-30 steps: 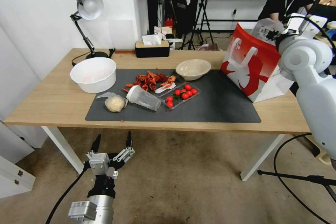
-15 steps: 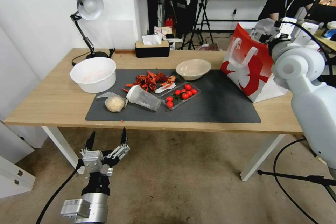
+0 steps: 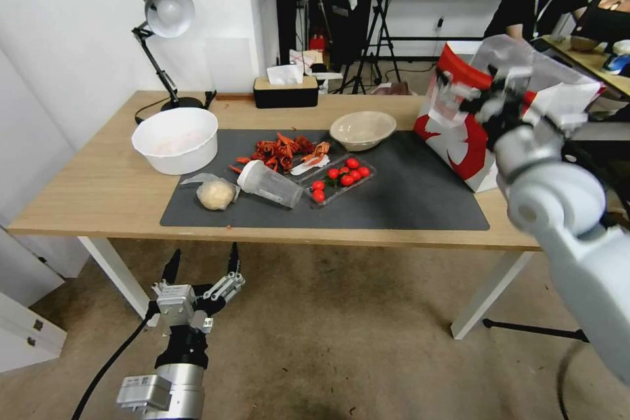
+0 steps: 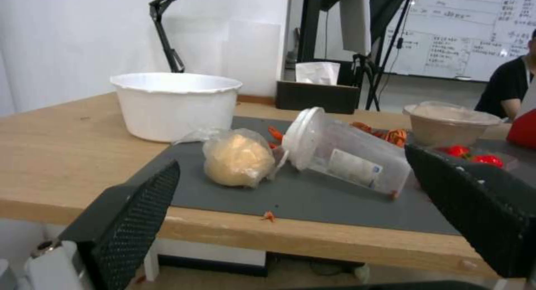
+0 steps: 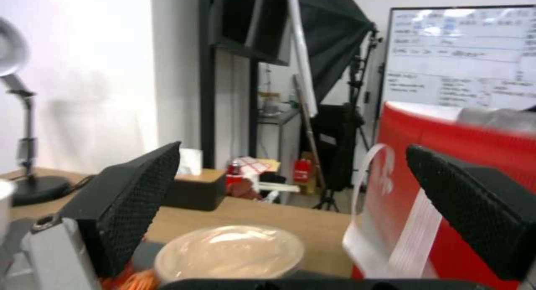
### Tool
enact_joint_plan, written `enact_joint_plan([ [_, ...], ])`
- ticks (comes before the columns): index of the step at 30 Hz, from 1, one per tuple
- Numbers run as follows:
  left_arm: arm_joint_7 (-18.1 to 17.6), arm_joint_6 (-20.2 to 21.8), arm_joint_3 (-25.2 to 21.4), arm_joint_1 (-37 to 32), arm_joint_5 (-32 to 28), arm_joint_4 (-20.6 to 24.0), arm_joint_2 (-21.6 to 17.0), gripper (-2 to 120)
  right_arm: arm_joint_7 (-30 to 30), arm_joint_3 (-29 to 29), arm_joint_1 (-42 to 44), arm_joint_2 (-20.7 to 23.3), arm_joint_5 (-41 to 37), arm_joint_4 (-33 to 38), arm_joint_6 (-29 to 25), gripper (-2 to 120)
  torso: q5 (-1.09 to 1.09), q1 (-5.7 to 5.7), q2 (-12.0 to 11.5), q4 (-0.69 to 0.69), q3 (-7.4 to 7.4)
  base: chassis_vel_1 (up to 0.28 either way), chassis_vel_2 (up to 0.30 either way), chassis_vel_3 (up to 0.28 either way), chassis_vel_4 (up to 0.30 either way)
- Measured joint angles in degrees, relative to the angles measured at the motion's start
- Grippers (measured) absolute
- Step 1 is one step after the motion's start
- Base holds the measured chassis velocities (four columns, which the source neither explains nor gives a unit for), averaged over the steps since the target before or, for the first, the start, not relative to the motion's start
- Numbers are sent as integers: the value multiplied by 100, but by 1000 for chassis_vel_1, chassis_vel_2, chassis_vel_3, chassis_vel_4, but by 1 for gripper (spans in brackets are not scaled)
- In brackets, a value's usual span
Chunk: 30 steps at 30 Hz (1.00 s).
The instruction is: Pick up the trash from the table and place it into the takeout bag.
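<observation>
**A:** Where are the two grippers, and what are the fingers doing?

**B:** The left gripper point(image 3: 203, 267) hangs in front of the table's point(image 3: 98, 190) front edge with its two fingers spread wide and nothing between them. Straight beyond those fingers lie the bagged beige lump point(image 4: 237, 158) and the clear lidded plastic cup point(image 4: 346, 154), tipped on its side with its lid touching the lump's bag. The right gripper point(image 3: 489, 88) is up beside the takeout bag point(image 3: 459, 125), its fingers parted and empty too; in the right wrist view the bag's red wall and a white handle sit just past one finger, the beige bowl point(image 5: 229, 252) between and below both.

**A:** Why is it up there with empty fingers?

**B:** My guess is that it stands at the bag's mouth because that is the drop point. The bag sits at the mat's point(image 3: 420, 203) far corner, upright, liner puffed out of the top, so things can go in from above.

**A:** What is left to clear, by count?

**B:** One bagged lump, one plastic cup, one beige bowl, one heap of red shell scraps point(image 3: 282, 149). Also one clear tray of seven cherry tomatoes point(image 3: 338, 178) and one large white tub point(image 3: 174, 139). The task looks partly done at most.
</observation>
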State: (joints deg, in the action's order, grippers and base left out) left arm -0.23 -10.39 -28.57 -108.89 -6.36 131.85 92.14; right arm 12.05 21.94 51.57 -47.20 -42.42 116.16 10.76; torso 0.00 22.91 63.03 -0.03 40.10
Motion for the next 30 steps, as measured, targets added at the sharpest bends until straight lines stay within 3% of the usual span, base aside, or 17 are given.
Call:
enact_joint_plan([
  [8,19,-82,-13,-3,1,-45,0,100,-1102,559,1867,-259,371,-57,-1578,100,1,1,0,4,0,0,0,0,0],
  [16,17,-123,-24,18,2,-127,0,100,-1306,744,3188,-760,783,-71,-2268,100,0,0,0,2,1,0,0,0,0],
  [30,58,-212,-134,-8,-18,-144,0,100,-1342,523,4148,-1237,1171,-24,-3084,100,0,0,0,3,1,0,0,0,0],
])
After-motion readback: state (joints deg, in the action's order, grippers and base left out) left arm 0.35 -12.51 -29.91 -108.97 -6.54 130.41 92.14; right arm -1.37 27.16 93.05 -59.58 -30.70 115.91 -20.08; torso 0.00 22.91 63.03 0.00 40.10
